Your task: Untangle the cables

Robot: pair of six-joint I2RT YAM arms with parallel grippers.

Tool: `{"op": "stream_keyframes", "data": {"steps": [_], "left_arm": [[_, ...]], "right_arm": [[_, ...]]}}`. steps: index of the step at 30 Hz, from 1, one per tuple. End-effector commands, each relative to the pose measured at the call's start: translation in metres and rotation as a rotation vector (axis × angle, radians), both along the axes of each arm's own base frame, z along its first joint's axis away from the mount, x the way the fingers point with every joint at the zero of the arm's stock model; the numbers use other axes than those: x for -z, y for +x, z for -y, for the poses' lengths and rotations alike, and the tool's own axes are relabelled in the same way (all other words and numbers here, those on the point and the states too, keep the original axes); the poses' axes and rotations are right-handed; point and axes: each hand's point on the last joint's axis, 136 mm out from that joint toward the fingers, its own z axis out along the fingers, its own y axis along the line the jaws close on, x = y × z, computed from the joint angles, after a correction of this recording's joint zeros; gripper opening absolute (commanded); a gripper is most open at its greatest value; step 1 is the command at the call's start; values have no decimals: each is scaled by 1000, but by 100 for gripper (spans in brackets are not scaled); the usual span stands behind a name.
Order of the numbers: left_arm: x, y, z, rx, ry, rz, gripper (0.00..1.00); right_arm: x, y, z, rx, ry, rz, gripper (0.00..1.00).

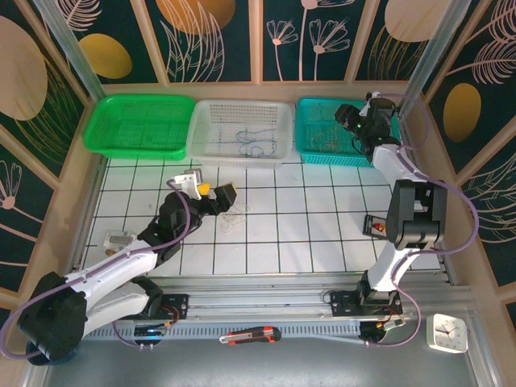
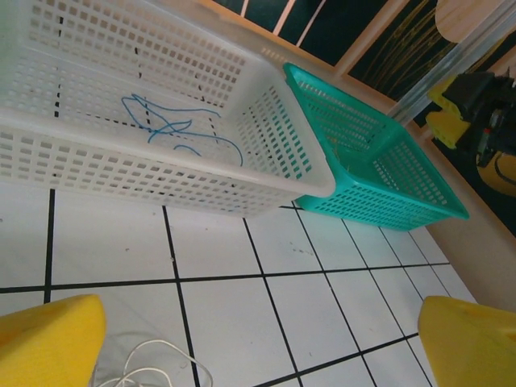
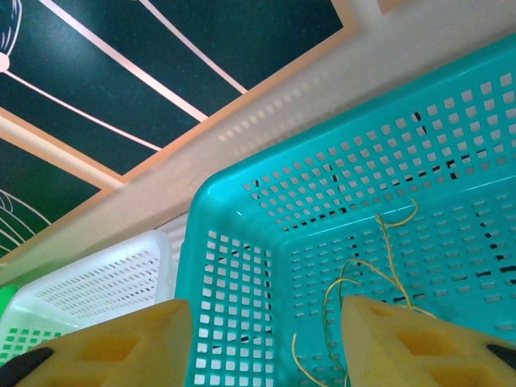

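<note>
The cables lie in three places. Blue ones (image 1: 256,145) rest on the floor of the white basket (image 1: 201,137), seen also as blue loops (image 2: 173,129) from the left wrist. Yellowish ones (image 3: 379,266) lie inside the teal basket (image 3: 242,181). A white cable (image 1: 234,216) is coiled on the tiled table, and its loops (image 2: 149,367) sit beside my left finger. My left gripper (image 2: 258,347) hangs open above the tiles, with nothing between its fingers. My right gripper (image 3: 258,347) hovers over the teal basket (image 1: 322,153), jaws apart, the yellowish strands just beside its right finger.
A green basket (image 1: 141,125) stands at the back left, beside the white one. A small grey object (image 1: 119,239) lies on the left tiles and a small red item (image 1: 372,226) by the right arm. A box cutter (image 1: 250,335) and a clock (image 1: 446,332) lie near the front edge.
</note>
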Motion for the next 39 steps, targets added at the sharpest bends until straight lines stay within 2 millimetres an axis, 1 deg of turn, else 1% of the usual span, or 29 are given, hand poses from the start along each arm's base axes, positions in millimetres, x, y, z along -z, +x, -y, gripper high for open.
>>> {"op": "stream_keyframes", "data": {"steps": [1, 4, 6, 8, 10, 12, 15, 19, 23, 25, 27, 29, 36, 39], "left_arm": [[-17, 9, -3, -48, -42, -5, 99], [-15, 15, -7, -94, -71, -45, 99], [-10, 18, -12, -136, -83, -81, 99], [-5, 21, -15, -157, -92, -109, 99], [0, 23, -17, -178, -105, -135, 99], [3, 25, -19, -195, -123, -156, 99], [7, 26, -21, -209, -149, -182, 99], [11, 28, -20, -218, -175, -216, 99], [15, 30, -25, -251, -149, -238, 99], [16, 30, -29, -276, -129, -245, 99], [18, 29, -33, -290, -102, -256, 99], [18, 28, -33, -279, -87, -252, 99], [22, 19, -34, -246, -106, -224, 99], [22, 17, -34, -242, -109, -217, 99]], "right_arm": [[-44, -20, -15, -57, 42, 103, 52], [-55, -41, -41, -118, 64, 132, 52], [-57, -59, -65, -171, 70, 144, 52], [-54, -79, -94, -234, 65, 145, 52], [-45, -98, -124, -298, 47, 135, 52], [-30, -119, -155, -367, 31, 112, 52], [-6, -146, -193, -452, 12, 73, 52], [33, -180, -243, -570, -31, 10, 53], [75, -203, -285, -680, -97, -57, 53], [93, -210, -299, -722, -128, -86, 53], [111, -214, -309, -754, -156, -118, 53], [123, -215, -319, -779, -168, -137, 53], [142, -215, -338, -831, -160, -177, 53], [147, -220, -346, -859, -155, -186, 53]]}}
